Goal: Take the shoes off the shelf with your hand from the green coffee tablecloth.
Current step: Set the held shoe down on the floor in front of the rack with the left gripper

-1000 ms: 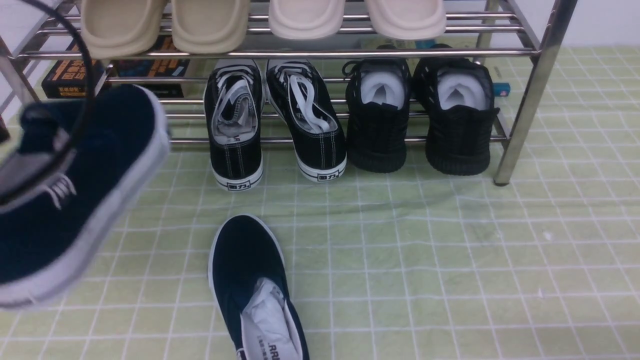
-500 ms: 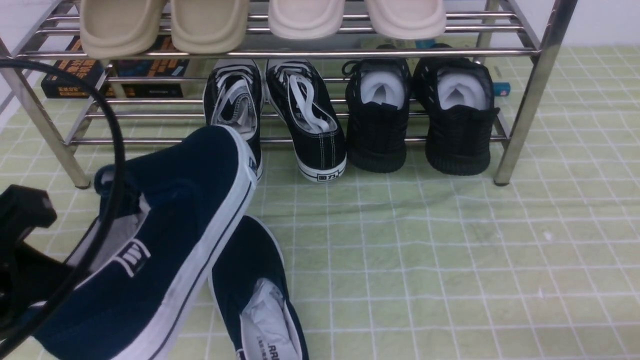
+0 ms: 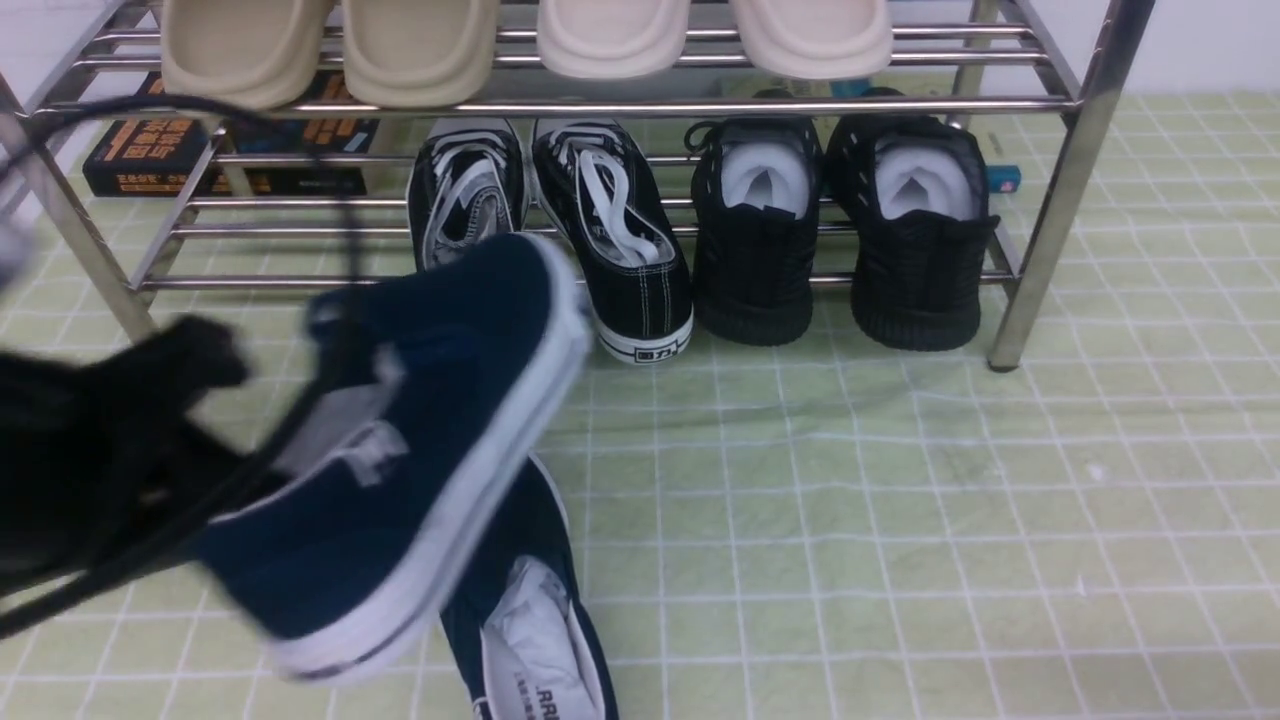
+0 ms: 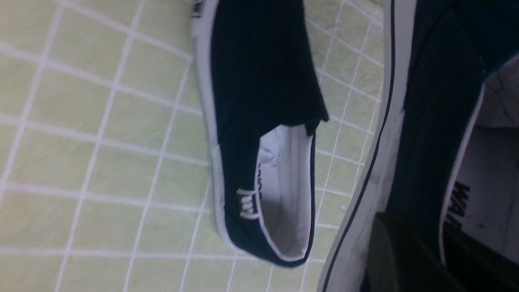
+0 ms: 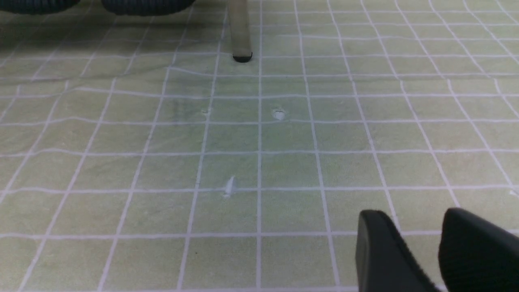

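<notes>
My left gripper (image 3: 245,445), black and blurred with its looping cable, is shut on the side wall of one navy-blue slip-on shoe (image 3: 430,430) and holds it tilted in the air above the green gridded tablecloth (image 3: 850,500). In the left wrist view the held shoe (image 4: 429,121) fills one side, with one finger (image 4: 385,255) outside its navy side wall and the other inside. The second navy shoe (image 3: 510,600) lies on the cloth just beneath, also in the left wrist view (image 4: 263,121). The chrome shelf (image 3: 1075,180) stands behind. My right gripper (image 5: 421,231) is open and empty, low over the cloth.
Black lace-up sneakers (image 3: 545,230) and all-black knit sneakers (image 3: 835,230) sit on the shelf's lower tier. Beige slippers (image 3: 520,40) sit on the upper tier. Books (image 3: 150,150) lie behind the shelf's left end. A shelf leg (image 5: 240,32) stands ahead of the right gripper.
My left gripper has carried the navy shoe from the far left rightward, and it now hangs over the toe of the shoe lying on the cloth. That shoe has not moved.
</notes>
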